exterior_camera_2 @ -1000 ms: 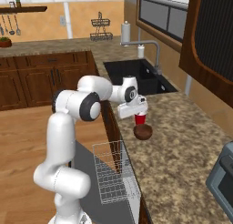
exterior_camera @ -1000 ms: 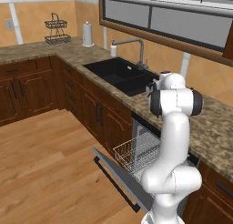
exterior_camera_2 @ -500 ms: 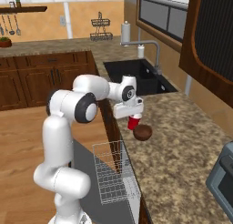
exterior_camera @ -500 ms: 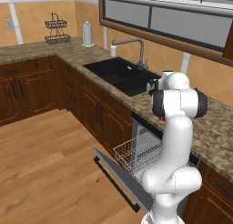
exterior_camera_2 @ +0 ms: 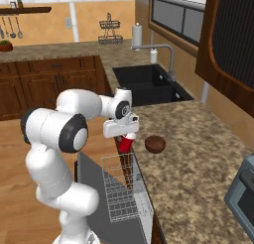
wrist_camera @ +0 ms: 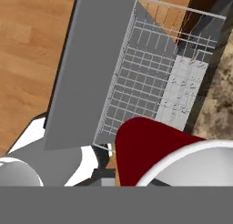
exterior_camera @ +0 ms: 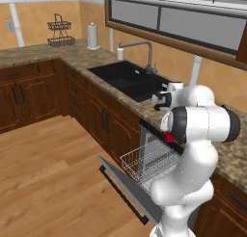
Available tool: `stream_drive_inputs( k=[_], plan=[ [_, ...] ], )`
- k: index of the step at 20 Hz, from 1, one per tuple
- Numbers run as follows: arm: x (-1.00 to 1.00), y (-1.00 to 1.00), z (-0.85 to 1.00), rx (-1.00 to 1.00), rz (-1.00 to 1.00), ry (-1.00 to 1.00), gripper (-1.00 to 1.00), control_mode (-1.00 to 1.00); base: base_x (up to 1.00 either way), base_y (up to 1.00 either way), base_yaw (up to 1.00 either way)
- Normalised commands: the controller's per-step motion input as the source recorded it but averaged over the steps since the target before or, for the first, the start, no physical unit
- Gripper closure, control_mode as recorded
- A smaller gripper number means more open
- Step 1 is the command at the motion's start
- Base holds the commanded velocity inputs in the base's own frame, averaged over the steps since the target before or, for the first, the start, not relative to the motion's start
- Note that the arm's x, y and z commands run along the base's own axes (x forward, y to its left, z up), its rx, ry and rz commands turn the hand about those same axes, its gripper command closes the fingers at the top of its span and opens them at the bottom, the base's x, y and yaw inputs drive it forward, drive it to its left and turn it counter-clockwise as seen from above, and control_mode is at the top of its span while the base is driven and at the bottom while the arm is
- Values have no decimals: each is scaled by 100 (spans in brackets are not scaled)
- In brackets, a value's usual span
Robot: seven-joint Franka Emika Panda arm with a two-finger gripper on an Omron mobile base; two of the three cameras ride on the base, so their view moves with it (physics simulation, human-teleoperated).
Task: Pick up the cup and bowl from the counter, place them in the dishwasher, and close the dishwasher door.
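My arm [exterior_camera_2: 54, 134] is showing as a chain of smooth, glossy white shells, rounded and tube-like, each link swelling into a bulbous joint. Dark grey to black rings are circling the big joint housings [exterior_camera: 202, 123], with flat dark caps closing their ends. My lower body is bulging out in fat white curves, like stacked elbows of pipe. Near the wrist, a smaller round dark cap [exterior_camera_2: 122, 109] is sitting in a white collar. My pincer [exterior_camera_2: 125, 139] is hanging from a white, boxy block with squared edges. No cables or screws are visible on me.
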Motion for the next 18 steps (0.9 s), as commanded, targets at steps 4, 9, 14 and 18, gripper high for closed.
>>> stream_drive_inputs(
  k=[4,9,14,18],
  plan=[
    [-80,63,-35,-4,1,-4,100,-100,0,0,0],
    [-11,51,-73,-15,5,1,100,-100,0,0,0],
    [9,27,-64,-18,16,6,100,-100,0,0,0],
    [25,12,-53,-16,21,4,100,-100,0,0,0]
  ],
)
